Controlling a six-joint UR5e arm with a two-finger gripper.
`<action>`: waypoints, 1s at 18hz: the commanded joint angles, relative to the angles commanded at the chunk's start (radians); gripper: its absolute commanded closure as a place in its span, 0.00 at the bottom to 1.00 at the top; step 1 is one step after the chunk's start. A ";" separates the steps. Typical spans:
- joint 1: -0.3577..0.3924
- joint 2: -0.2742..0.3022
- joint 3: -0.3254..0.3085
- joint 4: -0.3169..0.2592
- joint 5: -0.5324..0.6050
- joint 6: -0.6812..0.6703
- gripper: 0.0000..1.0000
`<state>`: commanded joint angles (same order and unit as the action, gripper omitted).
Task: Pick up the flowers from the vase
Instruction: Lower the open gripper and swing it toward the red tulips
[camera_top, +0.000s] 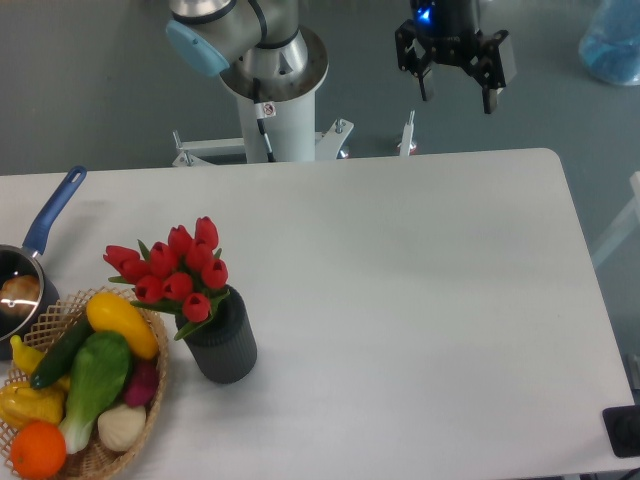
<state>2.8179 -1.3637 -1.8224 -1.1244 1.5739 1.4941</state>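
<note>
The flowers (176, 268), a bunch of red tulips with green leaves, stand in the vase (221, 343), a short dark ribbed cylinder at the front left of the white table (420, 300). The stems are hidden inside the vase. My gripper (458, 92) hangs high above the table's far edge, well to the right of and behind the flowers. Its two black fingers are spread apart and hold nothing.
A wicker basket (150, 395) of colourful vegetables sits just left of the vase, touching or nearly touching it. A blue-handled saucepan (25, 280) is at the left edge. The arm's white base (275, 100) stands behind the table.
</note>
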 joint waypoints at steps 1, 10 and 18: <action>0.000 0.002 -0.005 0.000 0.002 0.000 0.00; -0.015 -0.012 -0.031 0.003 -0.034 -0.026 0.00; -0.018 -0.014 -0.113 0.084 -0.289 -0.218 0.00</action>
<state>2.7995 -1.3775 -1.9357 -1.0401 1.2844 1.2764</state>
